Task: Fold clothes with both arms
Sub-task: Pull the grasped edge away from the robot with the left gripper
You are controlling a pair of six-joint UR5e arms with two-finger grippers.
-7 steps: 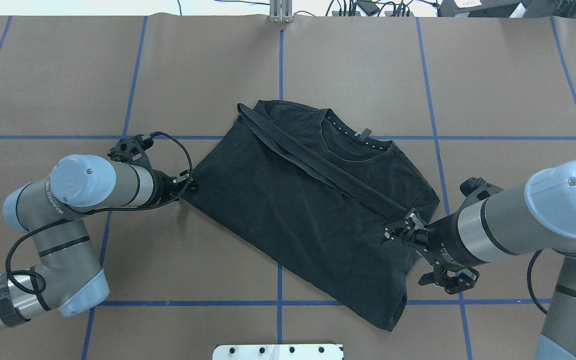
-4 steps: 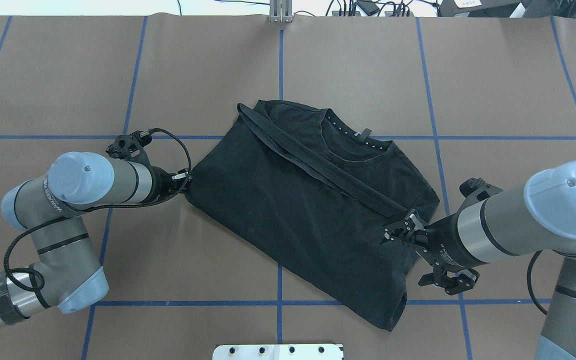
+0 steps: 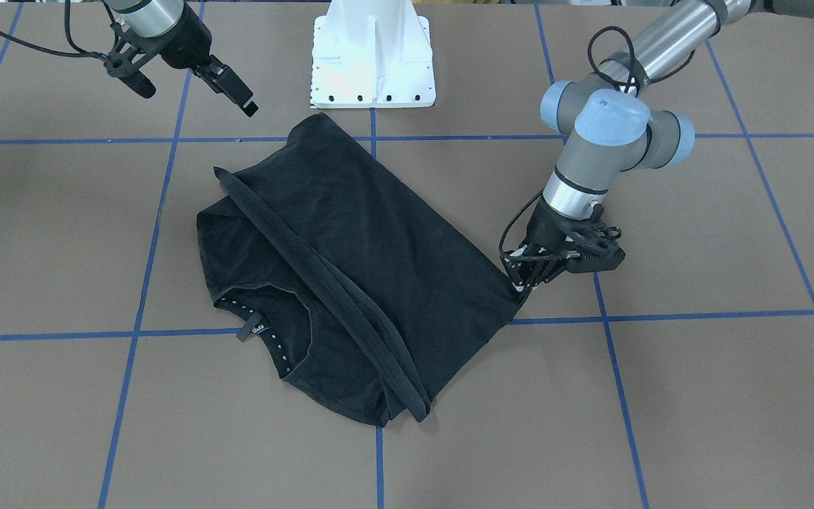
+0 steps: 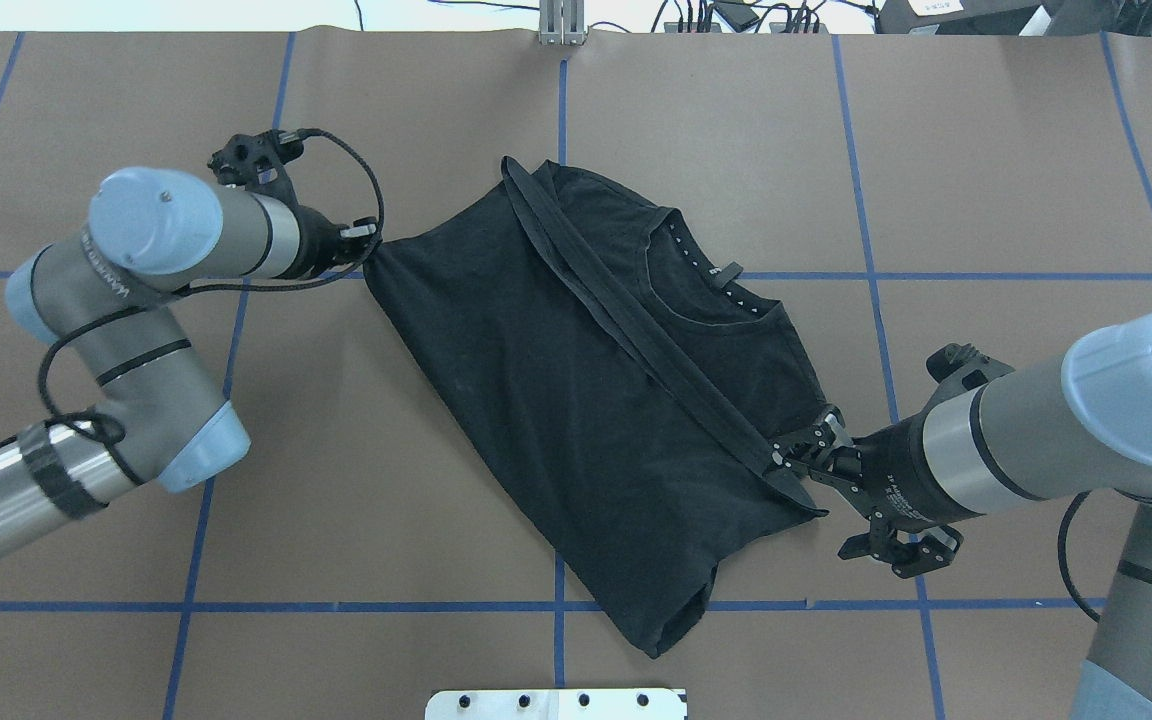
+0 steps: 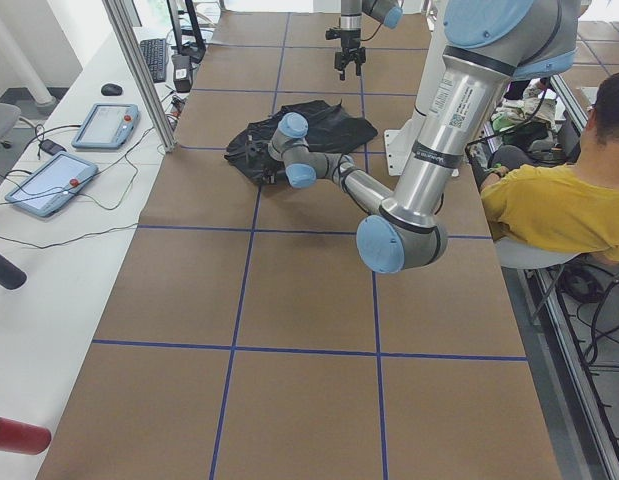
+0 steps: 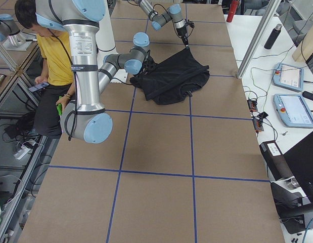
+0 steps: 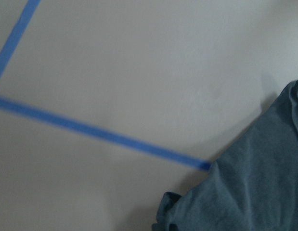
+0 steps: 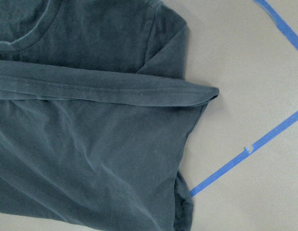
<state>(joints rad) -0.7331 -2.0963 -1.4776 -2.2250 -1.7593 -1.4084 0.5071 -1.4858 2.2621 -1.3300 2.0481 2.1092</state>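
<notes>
Left arm [image 4: 156, 230] came in low with the elbow bent and the wrist tilted down to the desk [image 4: 986, 170]. Left pincer [image 4: 368, 247] was clamped on one corner of the black T-shirt [image 4: 536, 400], with the cloth pulled to a point at its tips. The shirt fanned away from that pincer, folded and lying on the desk, with the collar [image 4: 706, 290] on its far side and a hem band [image 4: 636, 320] running diagonally across.

Right arm [image 4: 1036, 440] held its pincer [image 3: 248, 106] raised clear of the cloth. Its jaws were apart.

Desk was brown sheet with a blue tape [image 4: 866, 180] grid. A white base plate [image 3: 372, 63] sat between the arms. A person in a yellow top [image 5: 559, 205] sat beside the robot, and two tablets [image 6: 293, 109] lay on a white side bench.
</notes>
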